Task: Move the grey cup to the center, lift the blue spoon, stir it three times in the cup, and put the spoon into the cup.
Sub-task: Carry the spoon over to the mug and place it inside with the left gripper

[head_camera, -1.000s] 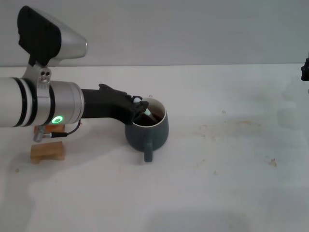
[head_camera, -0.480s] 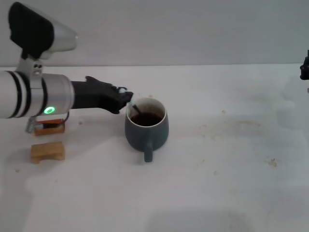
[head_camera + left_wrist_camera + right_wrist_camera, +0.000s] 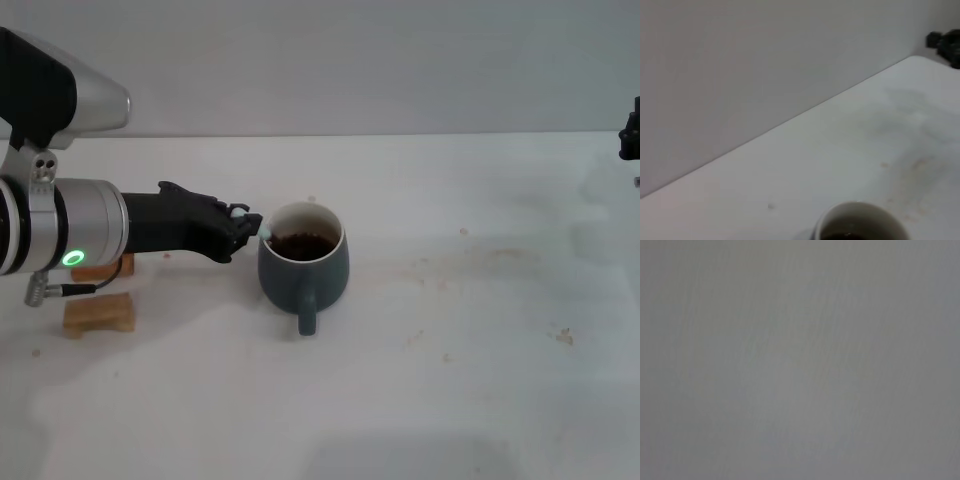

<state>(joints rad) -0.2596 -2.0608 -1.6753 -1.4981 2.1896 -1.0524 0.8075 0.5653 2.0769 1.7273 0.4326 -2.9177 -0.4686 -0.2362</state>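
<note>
The grey cup (image 3: 303,265) stands left of the table's middle with its handle toward the front and dark brown liquid inside; its rim (image 3: 860,222) also shows in the left wrist view. My left gripper (image 3: 246,224) reaches in from the left and ends just beside the cup's left rim. A small pale tip of the blue spoon (image 3: 263,229) shows between the gripper's end and that rim; the rest of the spoon is hidden. The gripper holds the spoon. My right gripper (image 3: 630,138) is parked at the far right edge.
Two small wooden blocks lie at the left: one (image 3: 98,313) in front of my left arm, the other (image 3: 100,268) partly under it. Faint brown stains (image 3: 480,262) mark the white table right of the cup. A grey wall runs behind the table.
My left gripper has drawn back to the left and lower, from over the cup's mouth to just outside its left rim. The spoon's pale tip moved left with it. The cup stayed put.
</note>
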